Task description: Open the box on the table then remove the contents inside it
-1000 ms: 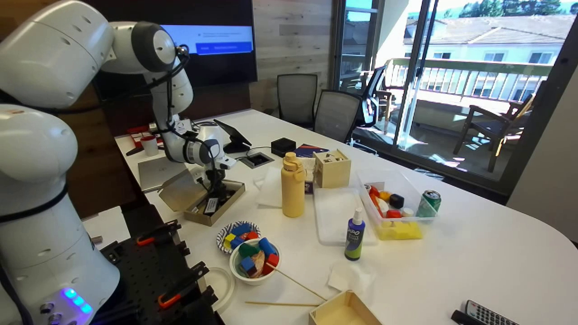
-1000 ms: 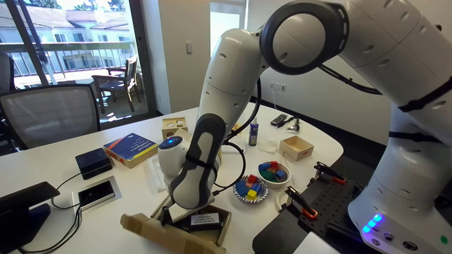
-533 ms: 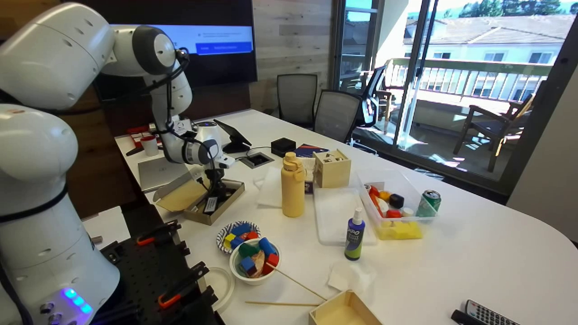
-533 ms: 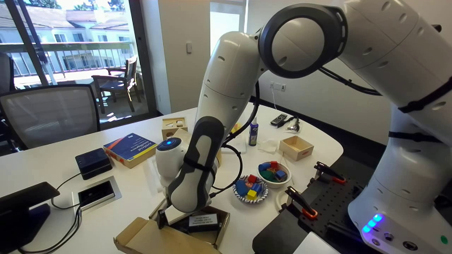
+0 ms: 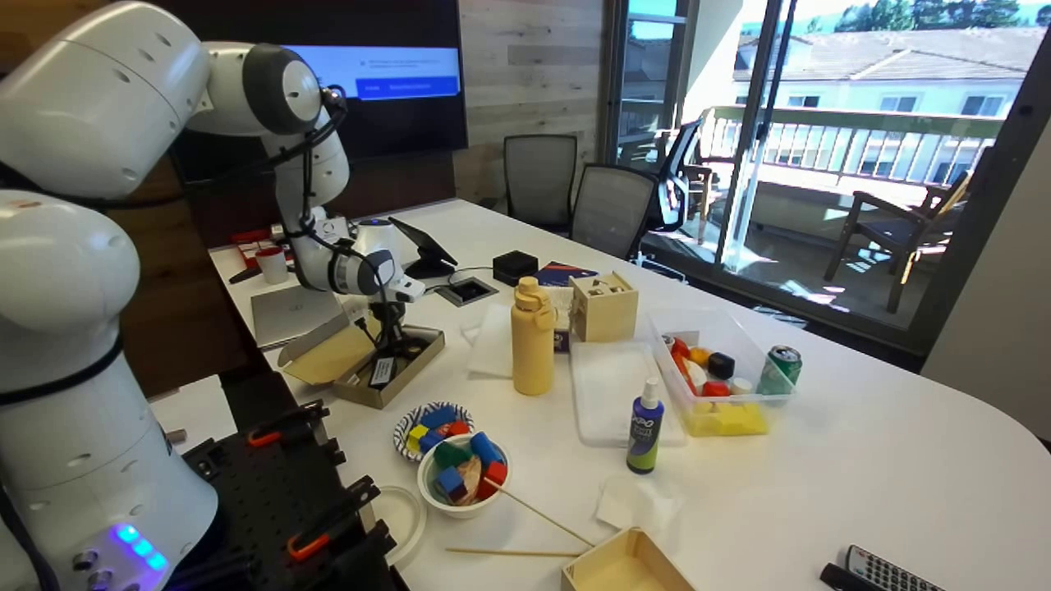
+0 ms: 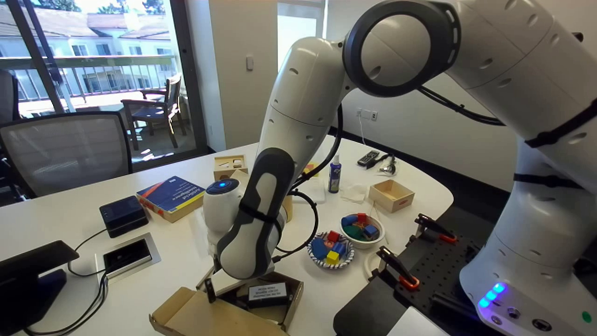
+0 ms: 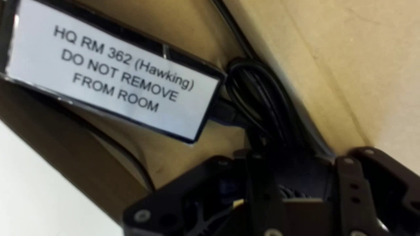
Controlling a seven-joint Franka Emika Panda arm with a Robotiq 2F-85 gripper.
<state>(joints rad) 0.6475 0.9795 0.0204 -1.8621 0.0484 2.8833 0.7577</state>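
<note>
— Box (image 5: 359, 395)?
— One, low, tan cardboard, on your table (image 5: 805, 501), near the patterned bowl (image 5: 401, 428) and the laptop (image 5: 279, 316). Lid (image 6: 212, 317): folded out, interior exposed to you.
— Contents?
— One black block (image 7: 108, 70), white label, "DO NOT REMOVE FROM ROOM". One black cable (image 7: 277, 101), coiled just beside the block's end. Both lying in the box.
— Your gripper (image 7: 303, 164)?
— One, pointing down at the box, its jaws together. The cable runs to where your fingers (image 7: 352, 173) meet; whether a strand is pinched between them, I cannot tell. The block lies apart from them.
</note>
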